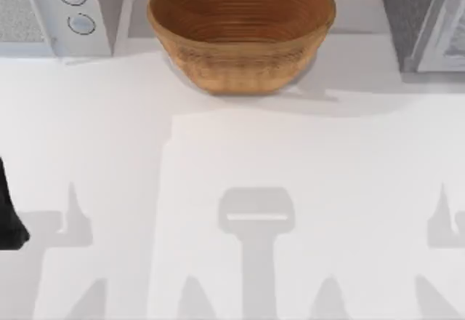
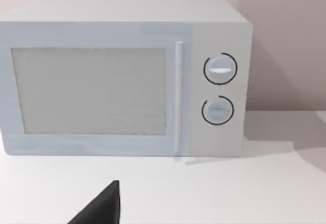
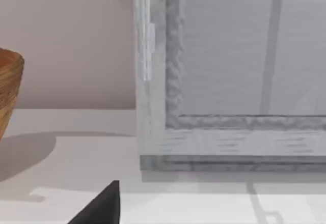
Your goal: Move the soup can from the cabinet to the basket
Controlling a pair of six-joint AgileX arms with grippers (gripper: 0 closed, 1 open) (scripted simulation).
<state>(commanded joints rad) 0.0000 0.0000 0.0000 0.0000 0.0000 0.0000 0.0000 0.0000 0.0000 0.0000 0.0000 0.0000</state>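
The soup can is out of view. The basket (image 1: 240, 33), a big brown woven bowl, stands at the back middle of the table, and its edge (image 3: 9, 89) appears in the right wrist view. The grey cabinet (image 1: 425, 22) is at the back right; its front (image 3: 229, 81) faces the right wrist camera, with the door frame looking closed. A dark tip of my left gripper (image 2: 102, 207) pokes into the left wrist view, facing the white box with two knobs. A dark part of my left arm (image 1: 10, 214) sits at the table's left edge. My right gripper (image 3: 102, 207) faces the cabinet.
A white microwave-like box (image 1: 65, 11) with two round knobs (image 2: 220, 89) stands at the back left. The white table (image 1: 232, 189) stretches wide in front of the basket, crossed by grey shadows.
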